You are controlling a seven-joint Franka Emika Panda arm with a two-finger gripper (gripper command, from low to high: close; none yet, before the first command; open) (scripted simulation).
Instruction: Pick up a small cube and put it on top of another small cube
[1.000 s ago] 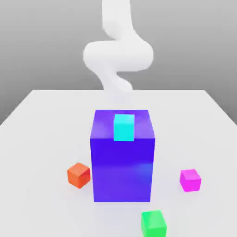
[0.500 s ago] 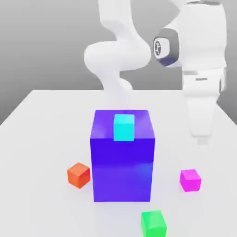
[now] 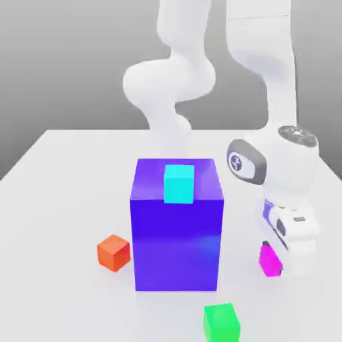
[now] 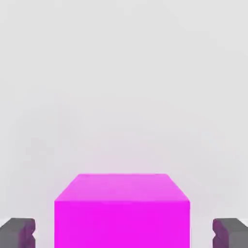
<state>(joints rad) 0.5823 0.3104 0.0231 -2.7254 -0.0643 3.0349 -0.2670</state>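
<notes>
**Magenta cube, bracketed by spread gripper**

Magenta cube (image 4: 121, 213): on the white table (image 3: 60, 200), at the exterior view's right of the big blue-purple block (image 3: 177, 227), partly hidden behind the arm's hand. Gripper (image 4: 123, 232): lowered over it, fingers (image 4: 17, 232) spread wide, one on each side, apart from its faces.

Green cube (image 3: 222, 322): near the table's front edge, well apart from the magenta one.

Cyan cube (image 3: 179, 184): on top of the block.

Orange cube (image 3: 113, 252): at the block's other side.
</notes>
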